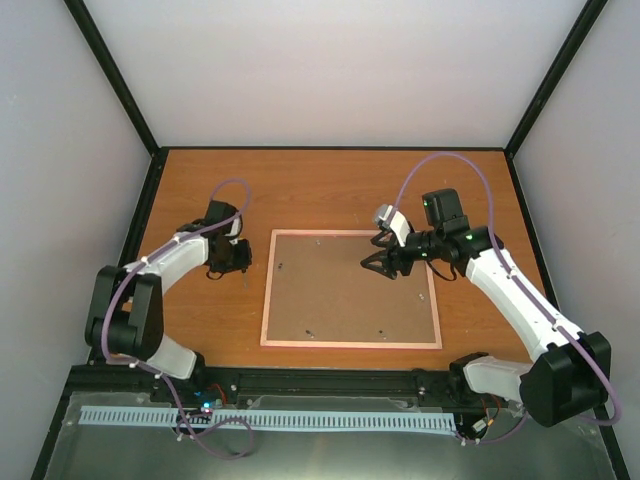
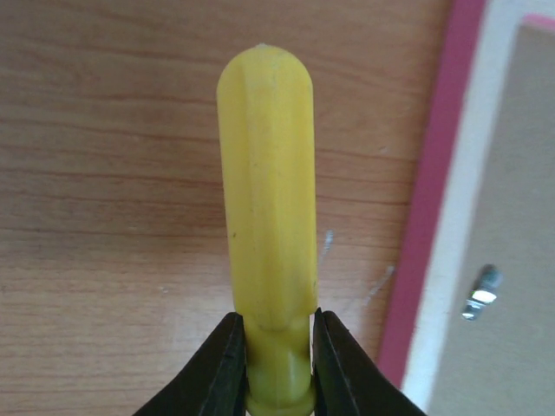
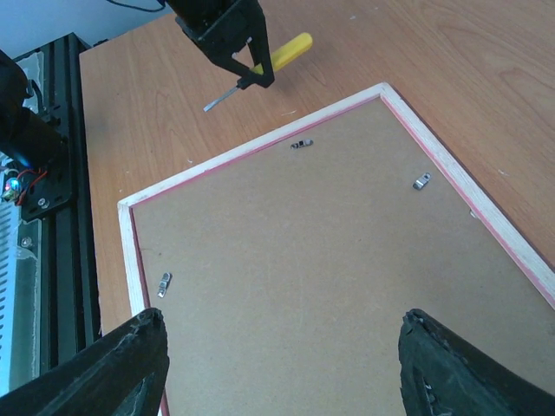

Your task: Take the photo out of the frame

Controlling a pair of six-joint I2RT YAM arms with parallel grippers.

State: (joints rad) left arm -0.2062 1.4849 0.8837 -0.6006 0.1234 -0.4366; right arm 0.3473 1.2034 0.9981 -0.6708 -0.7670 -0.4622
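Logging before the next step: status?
Left jaws shut on yellow-handled screwdriver. Right jaws open above brown backing board. Thin pink rectangular frame face down, photo hidden; small metal tabs along board's edges.

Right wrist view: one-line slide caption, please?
Open right tool over the backing board of the face-down frame; left tool holds the screwdriver beyond it.

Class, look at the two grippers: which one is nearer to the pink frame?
Right. The right gripper hovers open above the frame, inside its border; the left gripper is beside the frame's left edge, holding the yellow screwdriver.
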